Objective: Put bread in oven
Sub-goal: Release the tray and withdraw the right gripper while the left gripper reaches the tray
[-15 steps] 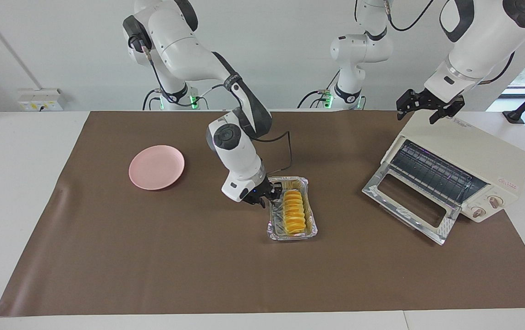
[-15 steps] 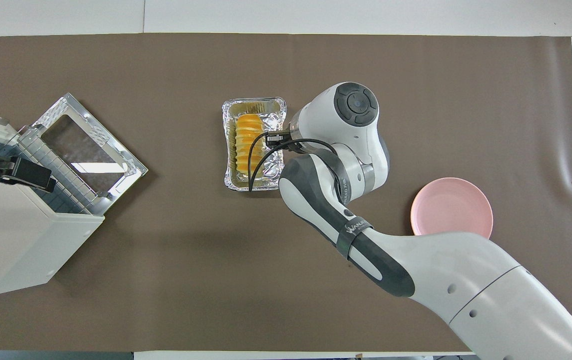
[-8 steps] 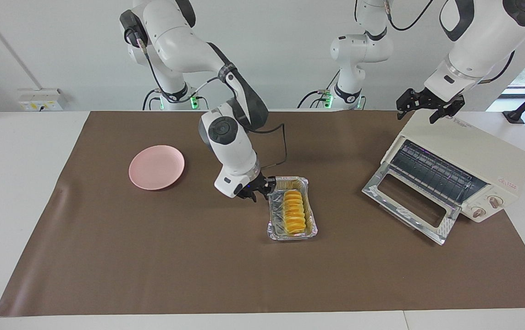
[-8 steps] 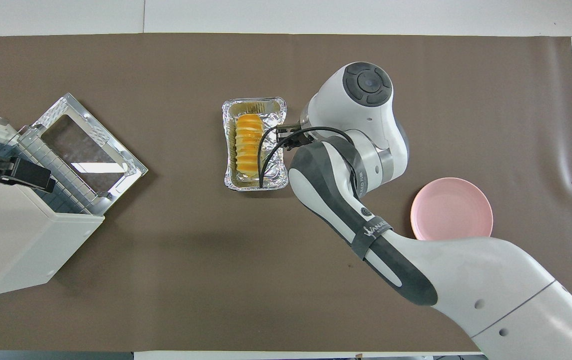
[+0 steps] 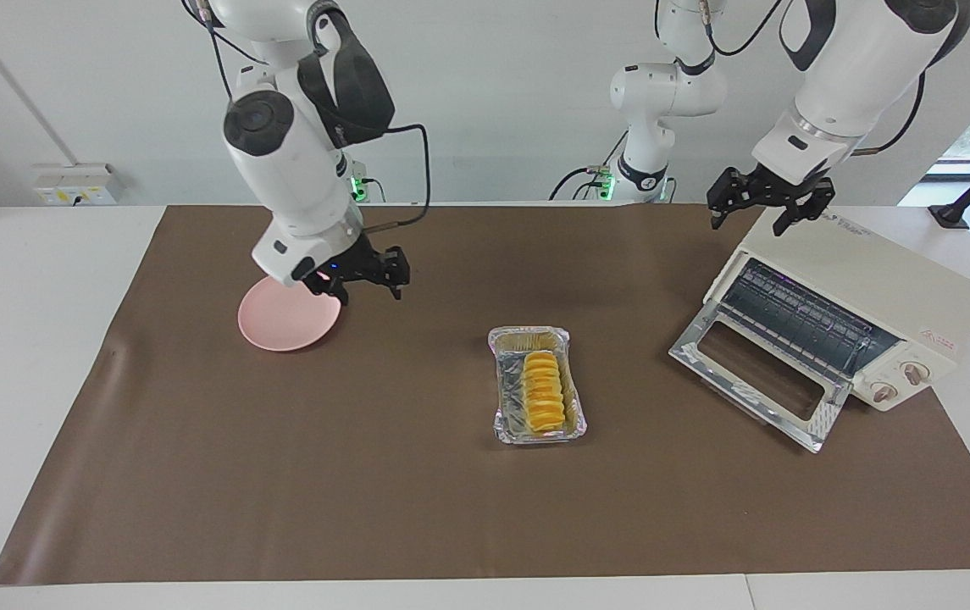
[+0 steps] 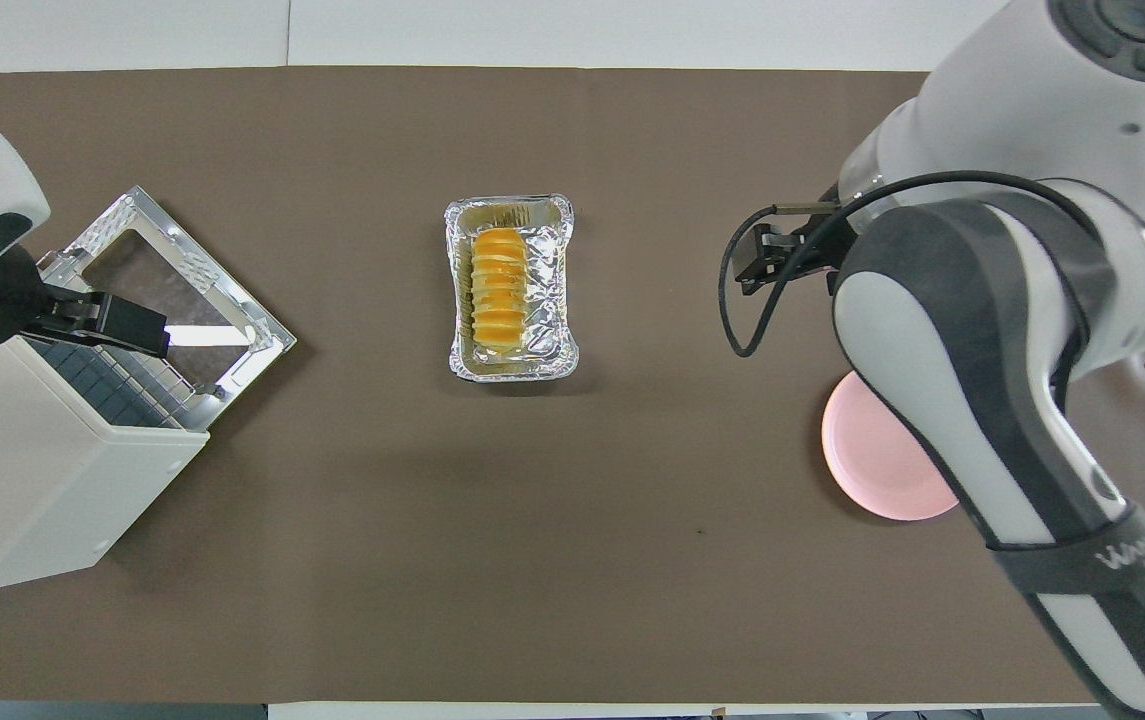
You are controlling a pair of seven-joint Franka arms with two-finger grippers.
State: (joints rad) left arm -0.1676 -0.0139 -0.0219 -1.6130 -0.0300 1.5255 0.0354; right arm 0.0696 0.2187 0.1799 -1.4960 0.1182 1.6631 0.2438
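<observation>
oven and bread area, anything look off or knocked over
Nothing stands out. The oven sits angled on the mat with its door dropped open, the bread lies intact in the foil tray, and the pink plate is flat. Nothing is spilled.

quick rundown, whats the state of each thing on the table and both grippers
bread: lying in the foil tray, not held
foil tray: flat on the mat, mid-table, untouched
oven: door dropped open, rack showing, nothing on it
pink plate: bare, at the right arm's end of the table
right gripper: raised, open, holding nothing, beside the pink plate
left gripper: open, holding nothing, up by the oven's top edge
</observation>
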